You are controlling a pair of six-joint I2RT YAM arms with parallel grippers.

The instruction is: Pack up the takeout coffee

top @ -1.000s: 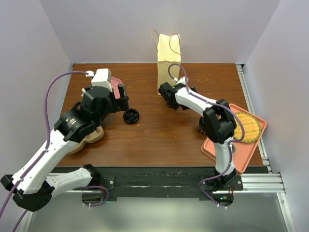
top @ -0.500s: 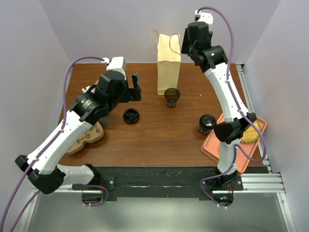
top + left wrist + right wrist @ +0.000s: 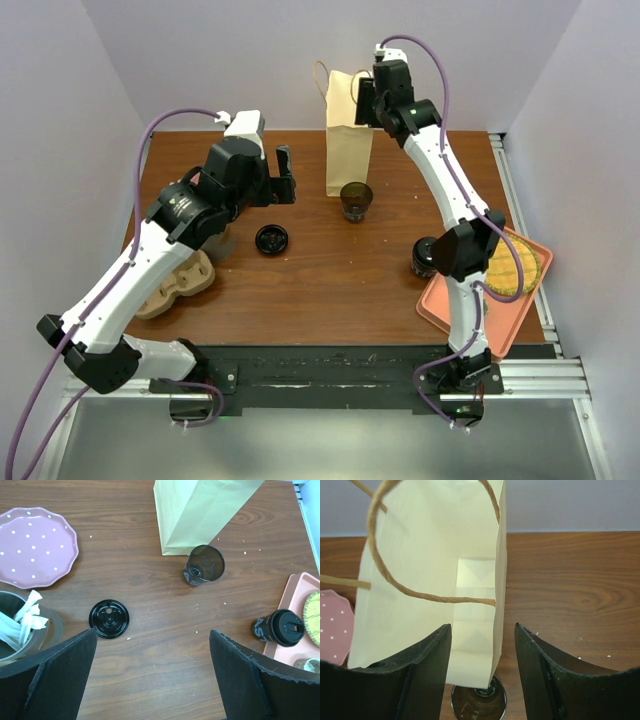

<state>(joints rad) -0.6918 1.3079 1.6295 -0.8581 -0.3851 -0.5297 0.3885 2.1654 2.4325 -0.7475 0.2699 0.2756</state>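
Observation:
The takeout coffee [image 3: 427, 257] [image 3: 280, 626], a short dark cup with a black lid, stands upright at the left edge of the pink tray [image 3: 470, 310]. A tan paper bag [image 3: 350, 135] [image 3: 435, 580] stands open at the back. A lidless dark cup [image 3: 356, 200] [image 3: 205, 565] sits at its foot. My right gripper [image 3: 367, 100] [image 3: 482, 645] hovers open over the bag's mouth, its fingers either side of the bag's right wall. My left gripper [image 3: 280, 180] [image 3: 152, 675] hangs wide open and empty above the table, left of the bag.
A loose black lid [image 3: 271, 239] [image 3: 109, 618] lies on the wood. A pink dotted plate [image 3: 35, 545] and a grey cup of white utensils [image 3: 20, 625] are at the left. A cardboard cup carrier [image 3: 180, 285] lies near the left front. A yellow round item [image 3: 515, 262] rests on the tray.
My right gripper has risen from the lidless cup by the bag's foot to above the bag's mouth. The left arm has lifted and shifted right.

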